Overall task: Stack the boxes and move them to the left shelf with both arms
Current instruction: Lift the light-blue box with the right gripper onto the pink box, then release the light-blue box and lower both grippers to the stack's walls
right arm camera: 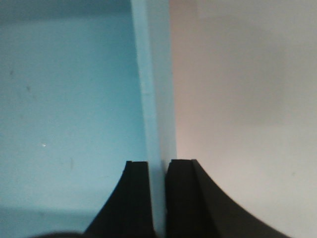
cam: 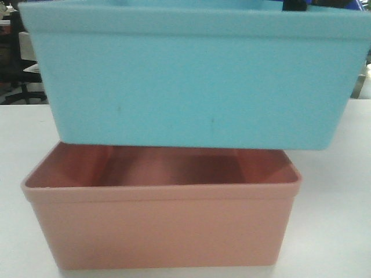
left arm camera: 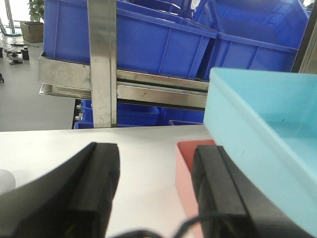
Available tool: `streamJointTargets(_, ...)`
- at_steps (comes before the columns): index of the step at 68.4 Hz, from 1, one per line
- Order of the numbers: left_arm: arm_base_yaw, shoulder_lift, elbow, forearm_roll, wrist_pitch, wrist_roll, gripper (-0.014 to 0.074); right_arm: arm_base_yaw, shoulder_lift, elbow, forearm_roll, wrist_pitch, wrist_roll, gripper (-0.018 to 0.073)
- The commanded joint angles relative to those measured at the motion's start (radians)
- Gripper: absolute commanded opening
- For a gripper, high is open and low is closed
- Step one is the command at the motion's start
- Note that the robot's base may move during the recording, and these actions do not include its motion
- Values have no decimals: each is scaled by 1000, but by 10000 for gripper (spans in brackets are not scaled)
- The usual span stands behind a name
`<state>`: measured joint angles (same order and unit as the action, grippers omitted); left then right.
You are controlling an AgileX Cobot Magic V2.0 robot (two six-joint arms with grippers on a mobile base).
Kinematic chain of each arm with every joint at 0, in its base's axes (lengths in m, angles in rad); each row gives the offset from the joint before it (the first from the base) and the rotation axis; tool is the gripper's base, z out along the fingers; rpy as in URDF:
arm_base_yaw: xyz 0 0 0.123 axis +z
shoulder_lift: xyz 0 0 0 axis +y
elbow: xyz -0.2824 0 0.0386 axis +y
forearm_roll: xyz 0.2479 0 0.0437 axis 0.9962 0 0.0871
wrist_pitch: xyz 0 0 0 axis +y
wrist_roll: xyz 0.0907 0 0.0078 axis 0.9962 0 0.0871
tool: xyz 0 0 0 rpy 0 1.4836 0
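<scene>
The right fingers (right arm camera: 136, 198) are pinched almost closed on the thin side wall of the light blue tub (cam: 191, 87), one pad inside the tub and one outside. The left fingers (left arm camera: 99, 188) are spread wide and hold nothing. Bare bench shows between them, and the finger nearer the tubs sits close by a corner of the pink tub (cam: 156, 231), though contact cannot be told. In the front view the pink tub stands on the white bench (cam: 336, 202). The blue tub hangs over its open mouth, shifted a little to one side, with the pink interior visible beneath it. Whether the blue base touches the pink rim cannot be told. The stacking looks part done: the blue tub is raised and roughly lined up but not seated in the pink one. The two-armed carry to the shelf is not yet begun. The bench around the tubs gives room on both sides. Beyond its far edge stands the steel-framed shelf (left arm camera: 148, 91), with an upright post, flat front rails and dark blue bins (left arm camera: 148, 44) packed above. Those rail edges would likely need clearing on the way in.
</scene>
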<state>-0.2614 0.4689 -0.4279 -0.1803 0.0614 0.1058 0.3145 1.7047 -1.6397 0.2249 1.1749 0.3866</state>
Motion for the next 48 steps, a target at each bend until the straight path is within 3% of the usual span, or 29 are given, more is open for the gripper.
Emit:
streamJointTargets(1, 2, 4, -30, -9, -81, 1, 262, 19, -41, -47, 17, -76, 36, 56)
streamJointTargets(48, 2, 4, -30, -9, -81, 1, 262, 83, 34, -47, 10, -126, 30, 56)
